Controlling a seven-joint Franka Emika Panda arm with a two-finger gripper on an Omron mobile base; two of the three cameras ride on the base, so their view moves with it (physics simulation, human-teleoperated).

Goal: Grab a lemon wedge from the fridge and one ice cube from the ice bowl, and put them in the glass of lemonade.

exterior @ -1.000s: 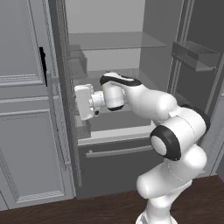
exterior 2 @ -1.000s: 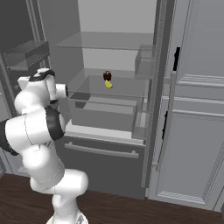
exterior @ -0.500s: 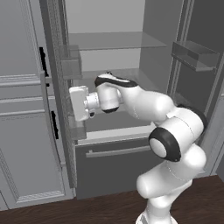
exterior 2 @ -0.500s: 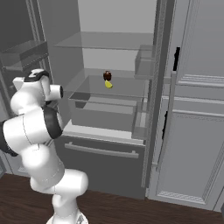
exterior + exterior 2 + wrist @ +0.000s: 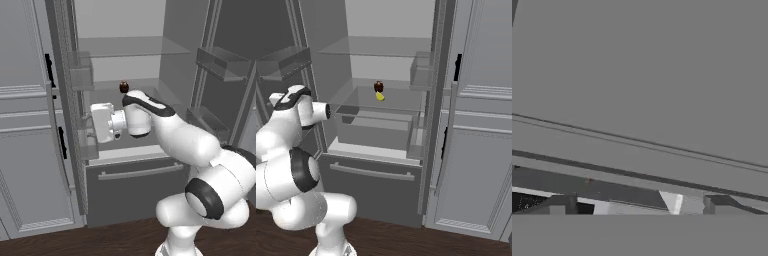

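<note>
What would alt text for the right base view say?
An open dark grey fridge shows a tiny yellow lemon wedge beside a small dark brown jar on a glass shelf. The white robot arm rises at lower left.

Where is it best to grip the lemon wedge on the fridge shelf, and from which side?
Probably across the lemon wedge's narrow sides, coming in from the open front of the fridge: it lies flat, right in front of the small dark jar.

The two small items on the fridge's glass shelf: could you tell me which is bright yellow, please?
The tiny lemon wedge, lying just in front of the small dark brown jar, which stands upright behind it on the glass shelf.
</note>
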